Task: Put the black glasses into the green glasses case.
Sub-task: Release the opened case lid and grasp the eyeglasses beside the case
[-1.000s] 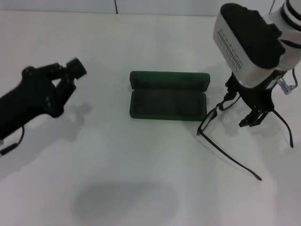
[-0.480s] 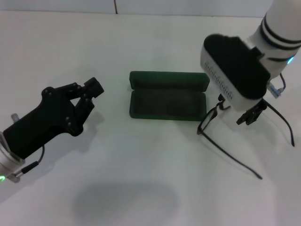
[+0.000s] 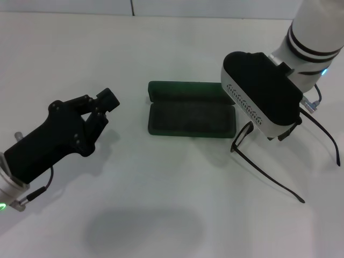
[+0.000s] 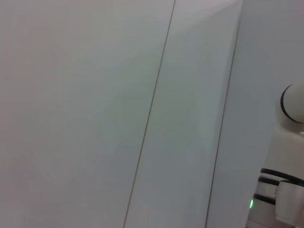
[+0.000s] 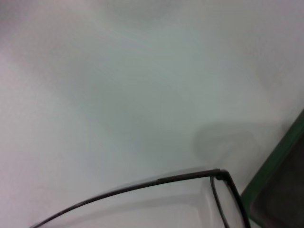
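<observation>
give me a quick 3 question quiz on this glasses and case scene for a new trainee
1. True or false: the green glasses case lies open on the white table.
2. Which gripper is above the black glasses?
A. left gripper
B. right gripper
C. neither
3. Fill in: the glasses lie ____ the case, not in it.

Key
1. True: its lid is back and the dark lining shows.
2. B: the right arm hangs over the frame, to the right of the case; the left gripper is far to the case's left.
3. beside

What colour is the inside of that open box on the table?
Dark, near-black lining inside the dark green rectangular glasses case; the head view shows it best.
</observation>
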{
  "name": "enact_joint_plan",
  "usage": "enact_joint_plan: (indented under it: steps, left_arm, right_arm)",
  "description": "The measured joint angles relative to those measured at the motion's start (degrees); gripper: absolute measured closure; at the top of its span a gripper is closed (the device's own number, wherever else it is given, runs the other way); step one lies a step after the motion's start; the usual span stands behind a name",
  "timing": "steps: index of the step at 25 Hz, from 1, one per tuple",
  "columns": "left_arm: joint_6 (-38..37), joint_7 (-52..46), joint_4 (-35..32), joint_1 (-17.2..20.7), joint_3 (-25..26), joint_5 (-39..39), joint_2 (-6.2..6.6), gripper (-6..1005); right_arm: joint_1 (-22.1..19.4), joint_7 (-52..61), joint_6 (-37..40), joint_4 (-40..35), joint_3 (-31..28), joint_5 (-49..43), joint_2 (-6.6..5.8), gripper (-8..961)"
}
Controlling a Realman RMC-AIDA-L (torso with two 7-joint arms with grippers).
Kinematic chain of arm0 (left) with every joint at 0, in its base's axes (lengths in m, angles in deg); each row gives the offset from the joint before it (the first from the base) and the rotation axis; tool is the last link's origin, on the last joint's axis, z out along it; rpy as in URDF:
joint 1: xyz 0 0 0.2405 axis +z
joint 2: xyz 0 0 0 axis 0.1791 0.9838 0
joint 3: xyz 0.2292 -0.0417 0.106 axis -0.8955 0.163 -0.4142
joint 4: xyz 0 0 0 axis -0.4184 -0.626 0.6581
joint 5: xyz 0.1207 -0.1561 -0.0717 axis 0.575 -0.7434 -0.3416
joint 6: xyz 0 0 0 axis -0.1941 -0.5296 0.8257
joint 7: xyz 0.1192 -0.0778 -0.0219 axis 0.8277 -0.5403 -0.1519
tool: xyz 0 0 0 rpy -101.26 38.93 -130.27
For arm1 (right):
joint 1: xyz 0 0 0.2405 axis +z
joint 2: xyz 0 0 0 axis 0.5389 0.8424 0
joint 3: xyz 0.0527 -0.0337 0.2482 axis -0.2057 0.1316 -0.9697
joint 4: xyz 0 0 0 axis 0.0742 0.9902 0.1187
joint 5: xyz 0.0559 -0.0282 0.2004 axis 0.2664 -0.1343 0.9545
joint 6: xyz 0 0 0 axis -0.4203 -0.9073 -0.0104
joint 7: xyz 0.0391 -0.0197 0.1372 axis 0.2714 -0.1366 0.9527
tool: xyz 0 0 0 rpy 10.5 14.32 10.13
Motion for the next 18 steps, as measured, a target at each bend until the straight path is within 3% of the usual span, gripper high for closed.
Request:
enact_joint_plan:
  steps: [18]
  left_arm:
    - [0.55,2.87,5.95,-1.54,-0.31,0.23,-0.24,942]
  right_arm:
    - [-0.98,-1.92,-2.81,2.05,0.91,-0.34,-0.01,354]
